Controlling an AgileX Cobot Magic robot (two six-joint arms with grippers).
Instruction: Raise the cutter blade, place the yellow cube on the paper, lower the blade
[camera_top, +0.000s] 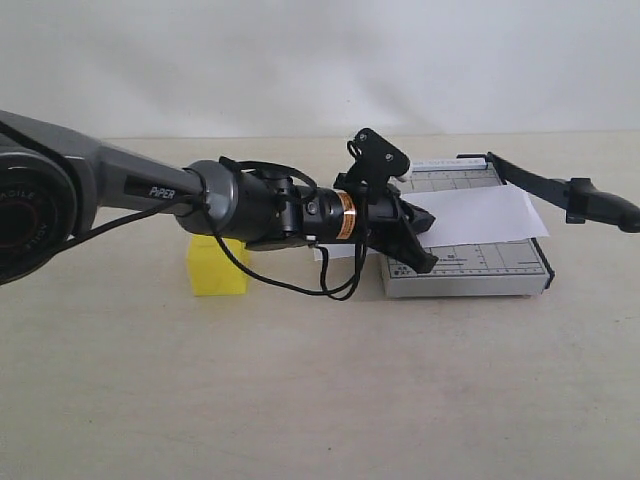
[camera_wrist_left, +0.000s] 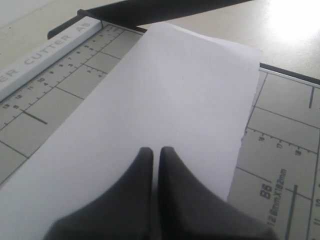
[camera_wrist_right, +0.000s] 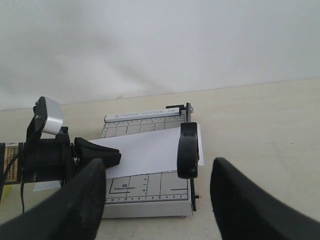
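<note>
- The left gripper (camera_wrist_left: 156, 154), jaws pressed together, hovers over the paper (camera_top: 485, 213).
- The cutter blade (camera_top: 555, 185) stands raised at right.
- The yellow cube (camera_top: 218, 266) sits left of the grey board (camera_top: 470, 272).
- The right gripper (camera_wrist_right: 158, 180) has its jaws spread.

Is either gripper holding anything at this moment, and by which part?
Nothing is visibly held. The right gripper is open and empty; the left gripper is shut above the paper, which looks unpinched.

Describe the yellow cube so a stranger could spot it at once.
Start at the grey cutter board on the beige table. Look to its left in the exterior view, just below the outstretched left arm: the yellow cube sits there on the table. It alone is bright-coloured and blocky.
</note>
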